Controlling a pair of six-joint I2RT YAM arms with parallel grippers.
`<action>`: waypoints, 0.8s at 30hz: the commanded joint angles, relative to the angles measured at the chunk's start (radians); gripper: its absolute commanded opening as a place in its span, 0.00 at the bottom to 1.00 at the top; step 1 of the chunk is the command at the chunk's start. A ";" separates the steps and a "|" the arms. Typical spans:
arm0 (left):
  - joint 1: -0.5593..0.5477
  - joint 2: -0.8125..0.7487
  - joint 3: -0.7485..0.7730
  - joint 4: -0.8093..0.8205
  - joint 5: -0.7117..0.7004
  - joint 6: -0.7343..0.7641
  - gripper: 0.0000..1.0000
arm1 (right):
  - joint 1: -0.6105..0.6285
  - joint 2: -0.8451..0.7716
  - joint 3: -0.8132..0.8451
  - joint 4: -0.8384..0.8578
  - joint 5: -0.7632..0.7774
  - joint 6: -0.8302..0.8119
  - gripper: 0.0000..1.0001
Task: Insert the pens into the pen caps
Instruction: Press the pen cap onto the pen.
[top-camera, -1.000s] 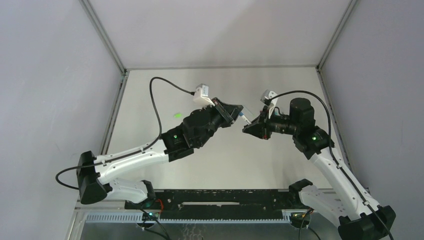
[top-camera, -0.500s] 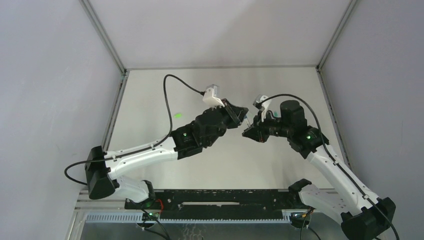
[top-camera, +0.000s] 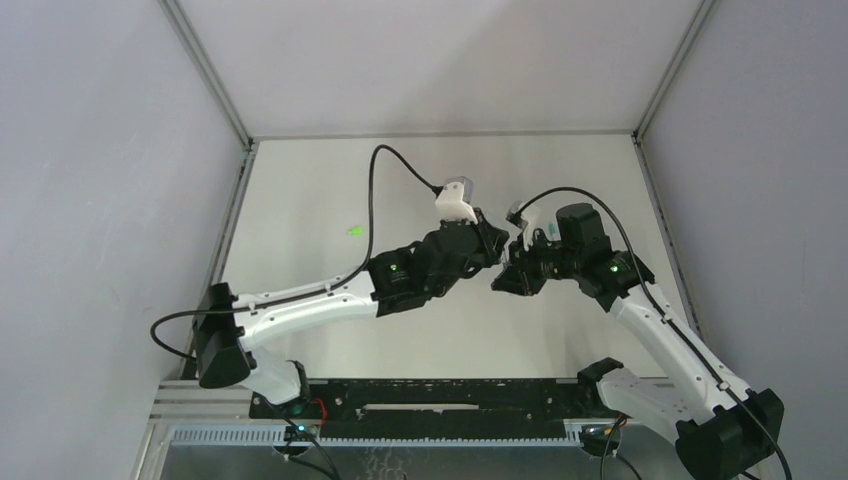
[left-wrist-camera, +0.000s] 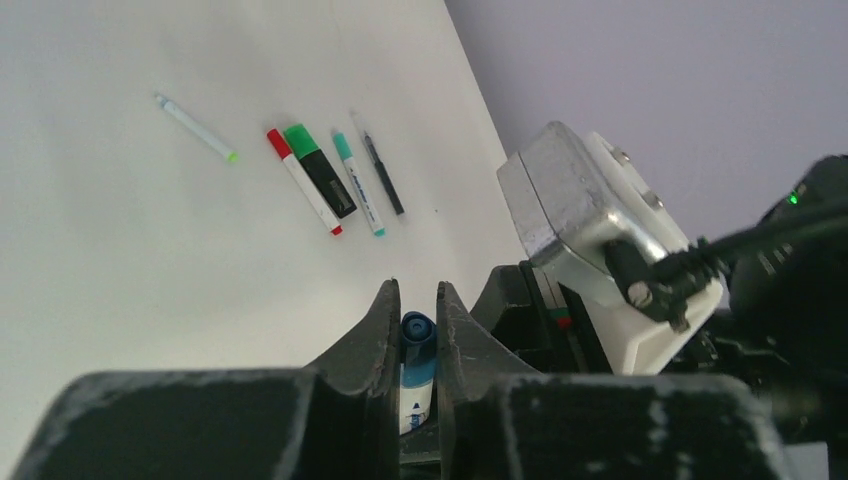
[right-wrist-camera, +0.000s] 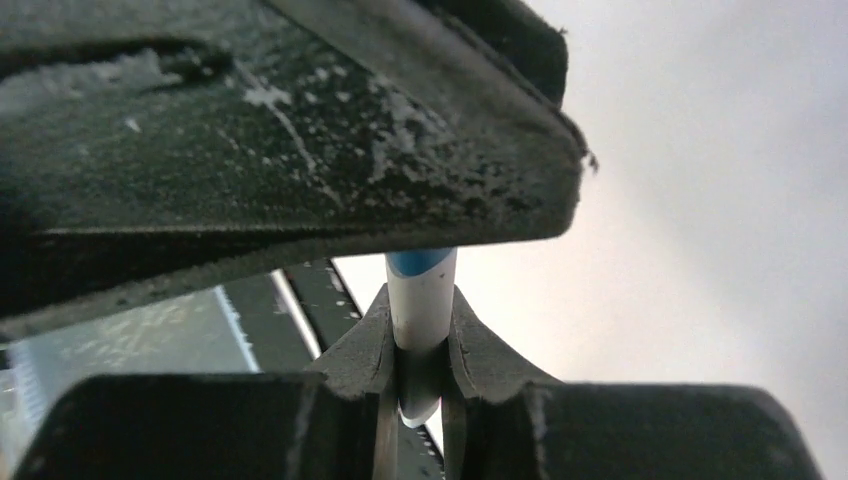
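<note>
Pinching blue pen (left-wrist-camera: 417, 368), print unreadable

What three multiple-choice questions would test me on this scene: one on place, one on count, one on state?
1. Where is the black marker? A) between the red-tipped pen and the teal-tipped pen B) in the fingers C) off alone
2. How many pens lie on the table? A) two B) five C) nine
3. The right fingers are: A) wide open B) shut on a blue-and-white pen C) flat on the table
Answers: 1 A, it lies between them; 2 B, four together plus one apart; 3 B, the barrel sits pinched between them.
</note>
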 joint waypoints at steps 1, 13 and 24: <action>-0.194 0.051 -0.117 -0.295 0.388 0.052 0.00 | -0.063 -0.030 0.111 0.633 -0.167 0.136 0.00; -0.182 0.017 -0.141 -0.431 0.168 -0.003 0.00 | -0.071 -0.040 0.110 0.492 -0.021 -0.058 0.00; -0.174 0.091 -0.060 -0.531 0.210 0.022 0.00 | -0.026 -0.043 0.097 0.462 0.149 -0.181 0.00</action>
